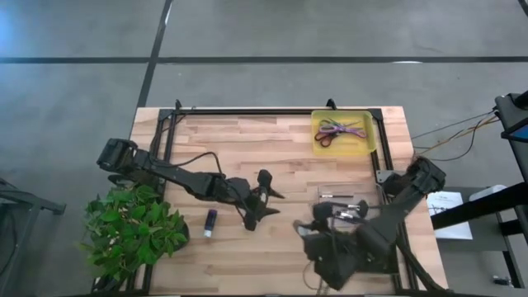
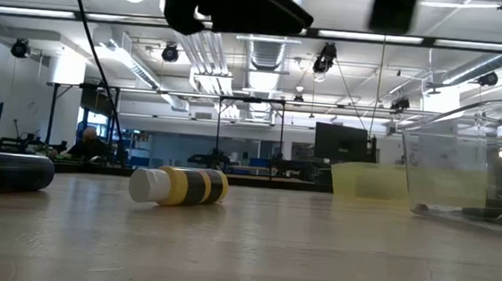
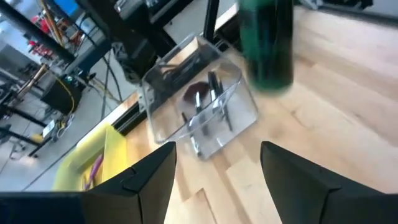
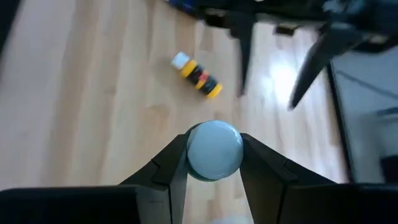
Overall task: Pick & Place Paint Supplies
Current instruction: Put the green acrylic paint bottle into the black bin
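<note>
Now, note the left tool (image 1: pixel 262 200) over the middle of the worktop (image 1: pixel 247 140), fingers spread wide and nothing between them. Directly below it, and clear of it, find a yellow paint bottle (image 2: pixel 180 186) with a white cap and dark bands, lying on its side on the wood, untouched. Cannot make out that bottle from the high view. Off to that tool's side, toward the potted plant (image 1: pixel 132 231) at the worktop's edge, see a purple paint tube (image 1: pixel 210 223), also lying flat and well apart from both tools. Turn to the right tool (image 4: pixel 214 155), near the front of the worktop and close to the left one: closed snugly on a green paint bottle (image 3: pixel 267 43), fingers pressed against either side, with the bottle's pale round cap (image 4: pixel 214 149) facing the wrist camera. Held clear of the wood, upright as seen from the left wrist. Just beside the right tool, spot a clear container (image 1: pixel 342 202) with thin dark brushes (image 3: pixel 214 93) inside. Farther back, at the rear right corner, find a yellow tray (image 1: pixel 367 136) holding scissors (image 1: pixel 338 130) with green, purple and red handles, well away from both tools.
</note>
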